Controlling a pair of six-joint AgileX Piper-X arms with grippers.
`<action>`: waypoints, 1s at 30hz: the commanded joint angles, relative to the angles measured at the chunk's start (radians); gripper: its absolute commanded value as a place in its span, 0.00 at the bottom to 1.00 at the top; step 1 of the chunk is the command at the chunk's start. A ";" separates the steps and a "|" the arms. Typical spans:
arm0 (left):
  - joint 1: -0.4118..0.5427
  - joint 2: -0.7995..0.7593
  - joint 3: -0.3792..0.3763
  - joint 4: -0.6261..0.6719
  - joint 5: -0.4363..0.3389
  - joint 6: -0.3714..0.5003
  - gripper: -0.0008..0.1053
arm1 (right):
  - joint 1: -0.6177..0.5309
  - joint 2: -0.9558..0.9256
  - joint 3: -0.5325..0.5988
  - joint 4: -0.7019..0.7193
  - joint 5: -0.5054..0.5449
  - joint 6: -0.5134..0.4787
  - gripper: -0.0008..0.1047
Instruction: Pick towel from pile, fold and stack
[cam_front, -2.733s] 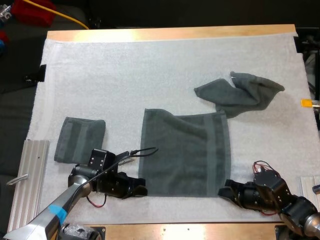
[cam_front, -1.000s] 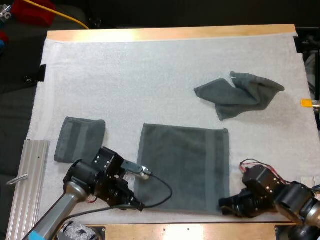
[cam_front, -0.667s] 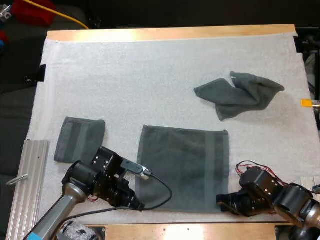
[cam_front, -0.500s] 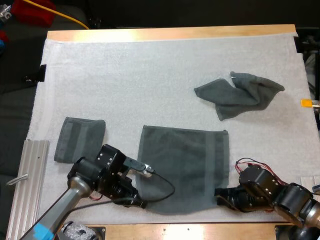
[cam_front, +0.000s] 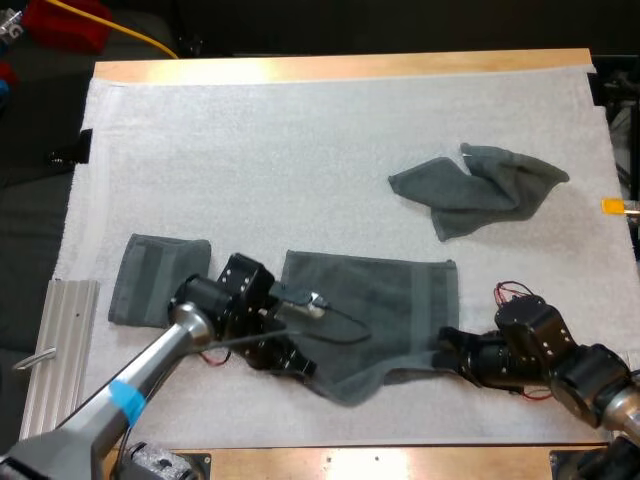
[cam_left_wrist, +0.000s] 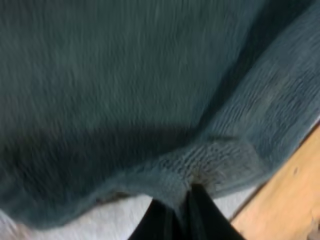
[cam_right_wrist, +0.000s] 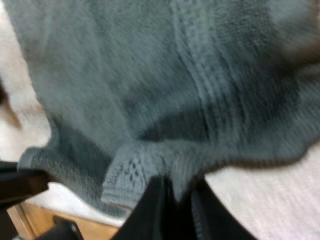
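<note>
A dark grey-green towel (cam_front: 372, 312) lies spread near the mat's front, its near edge lifted and sagging in the middle. My left gripper (cam_front: 300, 366) is shut on the towel's near left corner (cam_left_wrist: 200, 167), and the cloth bunches between its fingers (cam_left_wrist: 202, 215). On the near right corner (cam_right_wrist: 145, 167), my right gripper (cam_front: 445, 352) is pinched shut too. A crumpled towel (cam_front: 480, 188) lies at the back right. A folded towel (cam_front: 157, 278) rests at the left.
A metal rail (cam_front: 55, 350) runs along the mat's left front edge. The table's wooden front edge (cam_front: 380, 462) lies just behind the grippers. Open white mat (cam_front: 260, 160) stretches toward the far side.
Both grippers have moved away from the front edge toward the far side, carrying the towel's near corners. The towel's near edge has lifted and folded over; its visible flat area has shrunk.
</note>
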 joint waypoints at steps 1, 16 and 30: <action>0.013 0.014 -0.023 -0.008 -0.002 -0.002 0.01 | -0.016 0.019 -0.006 -0.027 -0.018 -0.003 0.03; 0.161 0.134 -0.117 -0.118 0.003 -0.050 0.01 | -0.130 0.132 -0.006 -0.206 -0.027 0.015 0.03; 0.169 0.188 -0.175 -0.246 -0.012 -0.092 0.01 | -0.203 0.242 -0.006 -0.357 -0.037 0.036 0.03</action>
